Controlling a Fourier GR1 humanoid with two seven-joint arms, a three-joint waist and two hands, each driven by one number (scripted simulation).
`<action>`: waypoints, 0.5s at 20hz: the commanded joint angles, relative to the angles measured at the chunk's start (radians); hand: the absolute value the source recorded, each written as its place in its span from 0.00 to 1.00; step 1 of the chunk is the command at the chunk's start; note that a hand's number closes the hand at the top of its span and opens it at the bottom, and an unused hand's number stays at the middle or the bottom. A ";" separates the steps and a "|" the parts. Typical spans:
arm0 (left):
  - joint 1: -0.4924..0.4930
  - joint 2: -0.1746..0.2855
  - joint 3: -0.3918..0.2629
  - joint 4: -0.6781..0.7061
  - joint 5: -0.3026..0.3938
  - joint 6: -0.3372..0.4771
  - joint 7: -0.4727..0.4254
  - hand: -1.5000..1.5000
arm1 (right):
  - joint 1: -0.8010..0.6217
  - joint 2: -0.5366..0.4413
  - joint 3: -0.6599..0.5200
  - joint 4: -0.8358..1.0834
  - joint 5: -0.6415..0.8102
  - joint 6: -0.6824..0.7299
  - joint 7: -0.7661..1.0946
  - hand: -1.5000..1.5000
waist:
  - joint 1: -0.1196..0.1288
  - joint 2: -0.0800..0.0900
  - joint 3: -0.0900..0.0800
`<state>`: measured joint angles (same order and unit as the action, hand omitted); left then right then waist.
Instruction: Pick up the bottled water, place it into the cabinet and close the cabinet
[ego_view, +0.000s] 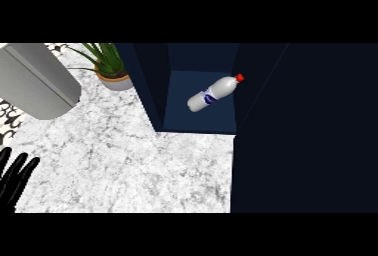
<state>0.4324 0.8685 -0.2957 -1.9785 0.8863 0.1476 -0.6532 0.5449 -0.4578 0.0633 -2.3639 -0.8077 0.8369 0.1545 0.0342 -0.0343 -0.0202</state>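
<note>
- Cabinet (199, 121): a dark blue box standing on the counter (133, 165), seen from steeply above, with 1 open compartment facing the viewer.
- Bottle (212, 94): the water bottle lay on its side on the cabinet's floor, fully inside the open compartment. It was tilted, with the red cap (240, 77) toward the cabinet's right wall and back, and the base toward the front and left. A blue label ran round its middle. Nothing touched the bottle apart from the cabinet floor.
- Door (310, 130): a broad dark panel to the right of the cabinet's opening, swung out and leaving the compartment uncovered.
- Left hand (15, 175): black, resting well apart from the cabinet, off to its front left at the view's edge. Its fingers were straight, pointed upward and slightly spread, and they held nothing.
- Plant (107, 57): green leaves in a grey pot (117, 81), just beside the cabinet's left wall.
- Grey box (37, 82): a rounded grey object lying further left of the cabinet, beyond the plant.
- Counter: white and grey marble, extending from the cabinet's front and left side.
</note>
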 joint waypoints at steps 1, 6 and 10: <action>0.046 0.025 0.030 0.000 0.027 -0.035 -0.005 0.00 | -0.064 -0.029 0.017 -0.258 0.151 -0.055 0.100 1.00 | 0.012 -0.009 -0.005; 0.083 0.050 0.076 0.016 0.042 -0.071 -0.023 0.00 | -0.147 0.008 0.124 -0.219 0.145 -0.161 0.150 1.00 | 0.014 -0.003 -0.005; 0.110 0.075 0.112 0.019 0.058 -0.097 -0.027 0.00 | -0.226 0.024 0.196 -0.188 0.157 -0.237 0.200 1.00 | 0.021 -0.008 -0.005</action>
<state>0.5162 0.9272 -0.2165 -1.9684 0.9319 0.0752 -0.6673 0.3616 -0.4412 0.2255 -2.3515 -0.7856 0.6949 0.2709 0.0465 -0.0398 -0.0244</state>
